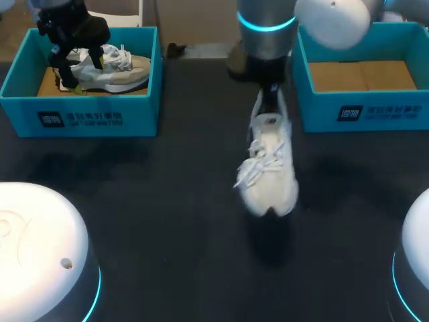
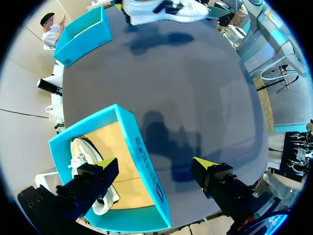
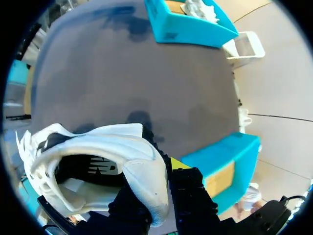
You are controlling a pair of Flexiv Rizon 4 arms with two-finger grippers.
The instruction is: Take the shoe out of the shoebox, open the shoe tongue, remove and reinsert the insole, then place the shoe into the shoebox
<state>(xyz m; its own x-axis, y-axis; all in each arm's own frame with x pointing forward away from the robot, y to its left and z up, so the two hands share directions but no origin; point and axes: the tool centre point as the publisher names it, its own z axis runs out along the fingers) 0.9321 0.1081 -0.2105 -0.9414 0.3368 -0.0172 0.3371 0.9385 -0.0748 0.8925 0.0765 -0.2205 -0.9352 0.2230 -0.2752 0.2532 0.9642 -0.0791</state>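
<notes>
The right gripper (image 1: 270,106) has its fingers clamped on the heel collar of the white shoe (image 1: 269,171), near the centre of the worktop (image 1: 167,201), toe toward 6 o'clock. The shoe seems lifted clear of the surface, though contact is hard to judge. At 2 o'clock stands the right shoebox (image 1: 362,111), its cardboard floor bare. At 10 o'clock the left gripper (image 2: 155,165) hovers over the left shoebox (image 1: 80,119), fingers spread wide and holding nothing: 1 above the grey-white shoe (image 1: 119,70) inside, 1 beyond the box wall.

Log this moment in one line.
right gripper: shut on white lace-up sneaker heel | left gripper: open over teal cardboard shoebox holding grey sneaker
</notes>
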